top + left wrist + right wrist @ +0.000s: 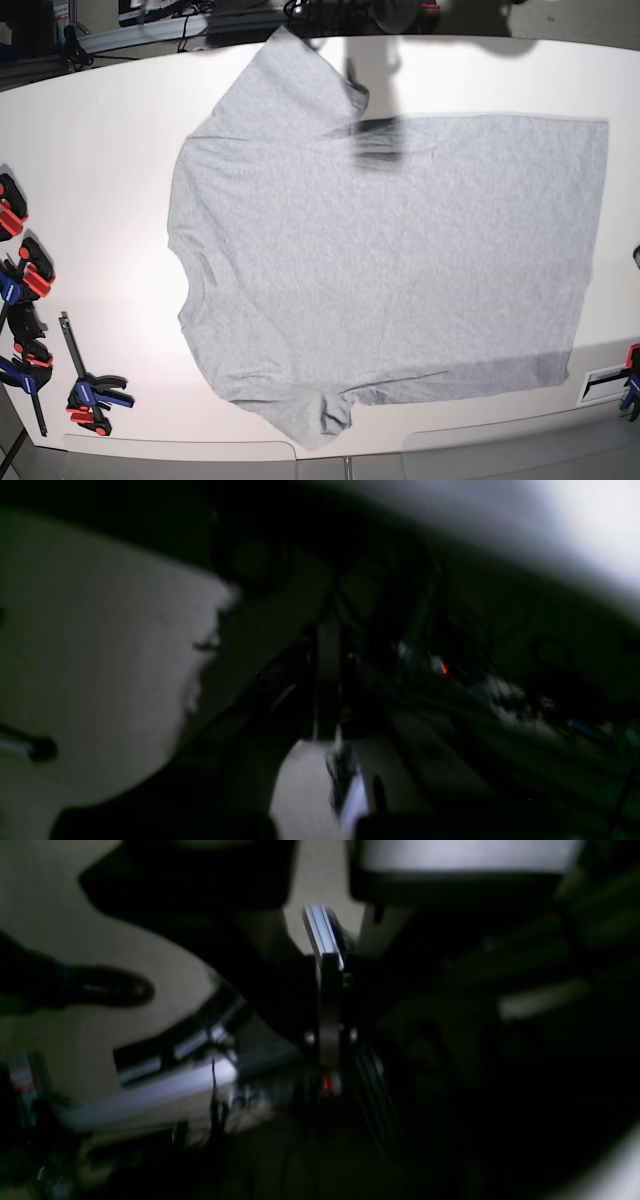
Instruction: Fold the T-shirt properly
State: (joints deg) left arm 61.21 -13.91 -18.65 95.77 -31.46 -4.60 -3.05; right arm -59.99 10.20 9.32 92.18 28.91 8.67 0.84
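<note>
T-shirt (pixel 400 270) flat, plain side up, mid-frame on worktop (pixel 100 200). Judged light, limp, non-slip; pinch sleeve or hem corners. Both fingers clenched, grasping nothing.

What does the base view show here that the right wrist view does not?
Only the base view shows the T-shirt, spread flat and plain side up on the white table, with clamps along the table's left edge. Only the right wrist view shows the shut right gripper up close, a dark shoe on the floor and an aluminium frame rail; it is dim and blurred. Shared: almost nothing recognisable; neither view shows a gripper touching the shirt.
</note>
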